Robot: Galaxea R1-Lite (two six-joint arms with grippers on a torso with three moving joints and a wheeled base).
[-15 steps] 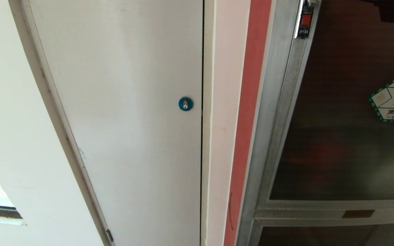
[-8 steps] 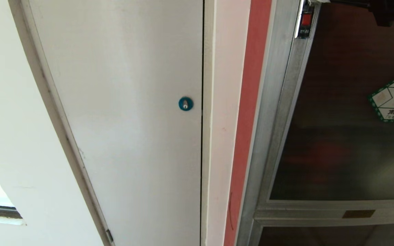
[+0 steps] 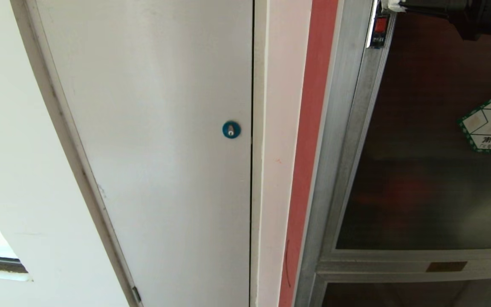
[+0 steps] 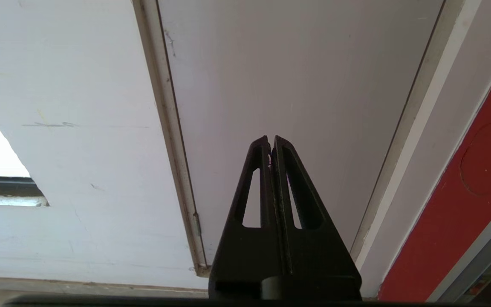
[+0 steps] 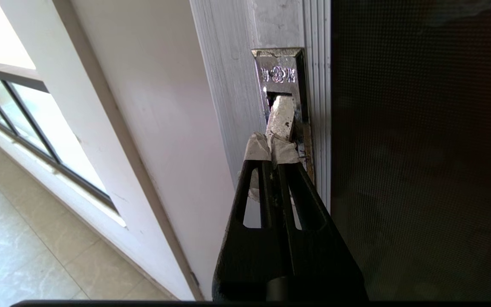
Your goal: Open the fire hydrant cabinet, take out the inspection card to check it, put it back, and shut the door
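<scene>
Right wrist view: the closed right gripper (image 5: 273, 149), tips tape-wrapped, presses the silver metal latch (image 5: 281, 91) at centre, holding nothing. That latch sits on the silver-framed dark glass door (image 5: 420, 149).

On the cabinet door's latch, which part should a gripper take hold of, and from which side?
Probably the small lever jutting out of the latch plate on the door frame: it is the only raised part. Come straight at the door face, as the shut right gripper does, tips at the lever's base.

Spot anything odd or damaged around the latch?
Yes. The right gripper has worn whitish tape on its fingertips, pressed shut at the latch on the door. The latch plate looks scuffed.
</scene>
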